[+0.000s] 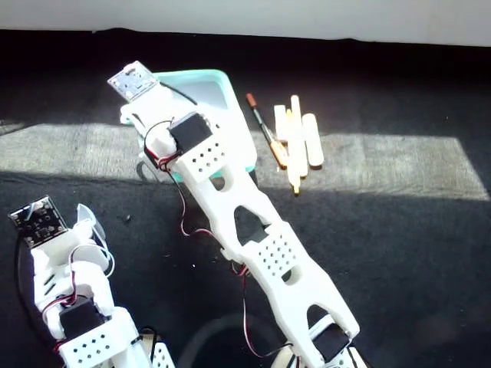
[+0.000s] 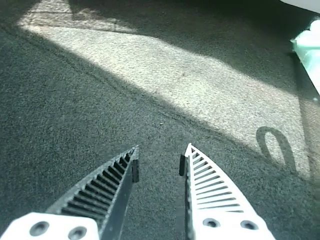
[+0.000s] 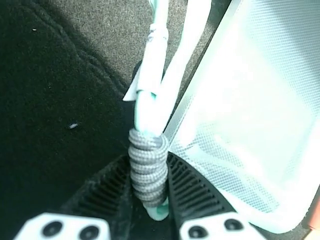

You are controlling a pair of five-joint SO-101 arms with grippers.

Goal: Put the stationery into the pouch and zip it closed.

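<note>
Pinching the zip cord (image 3: 147, 150) in my closed right gripper (image 3: 149, 164), I hold the teal pouch (image 1: 219, 96) at the far side, left of centre. My left gripper (image 2: 162, 150) hangs open and empty over the mat (image 2: 75, 100), near left. The stationery (image 1: 295, 142) lies just beside the pouch's right edge, so I judge that packing and zipping both remain.

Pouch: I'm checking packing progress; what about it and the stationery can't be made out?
- Pouch opening: high view, right arm covers its near side; zip state unclear.
- Pouch contents: right wrist view, glare on the mesh wall, edge cuts it off.
- Grey cord end: right wrist view, hidden between the jaws.
- Stationery: high view, pale pieces too small and sunlit to tell apart.
</note>
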